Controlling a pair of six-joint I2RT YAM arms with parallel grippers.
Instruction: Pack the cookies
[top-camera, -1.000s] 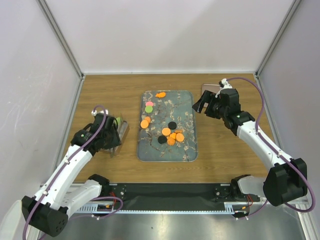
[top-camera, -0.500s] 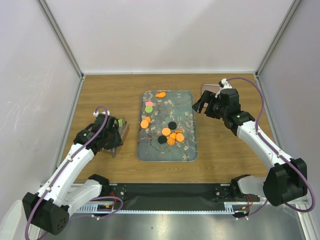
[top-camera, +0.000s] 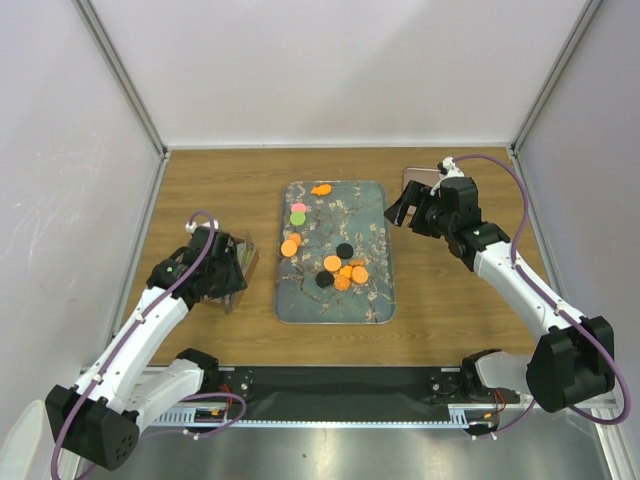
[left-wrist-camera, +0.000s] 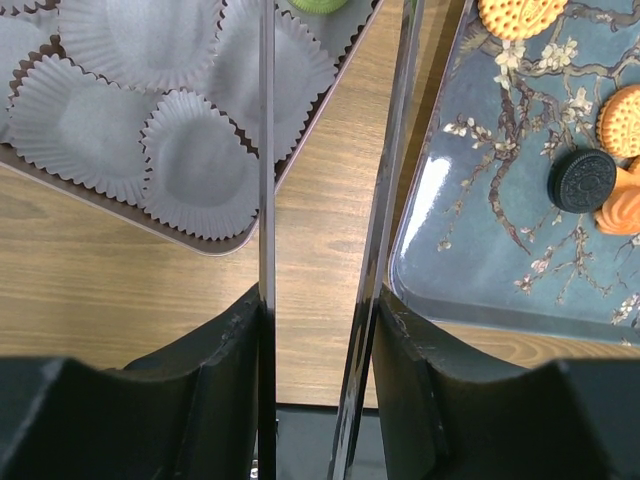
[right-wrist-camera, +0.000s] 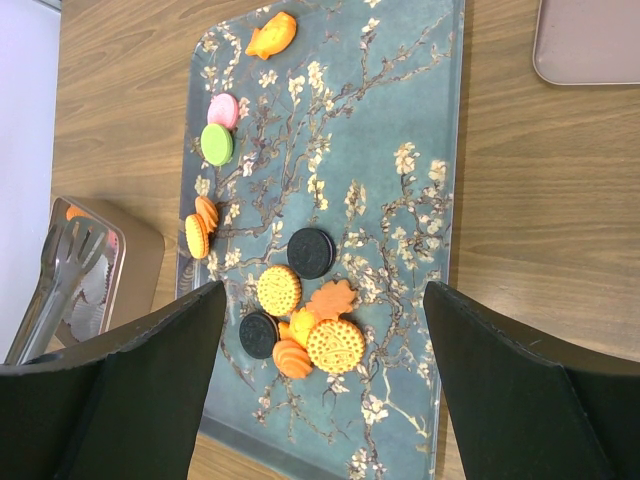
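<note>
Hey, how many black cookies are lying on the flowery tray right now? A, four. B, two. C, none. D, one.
B: one black cookie lies near the middle of the tray, a second lies beside the cluster of orange cookies, and no other black one shows in any view.

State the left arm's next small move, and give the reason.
Probably swing the left gripper right, carrying the open metal tongs over the blue floral tray: most cookies lie there, while most white paper cups sit empty.
</note>
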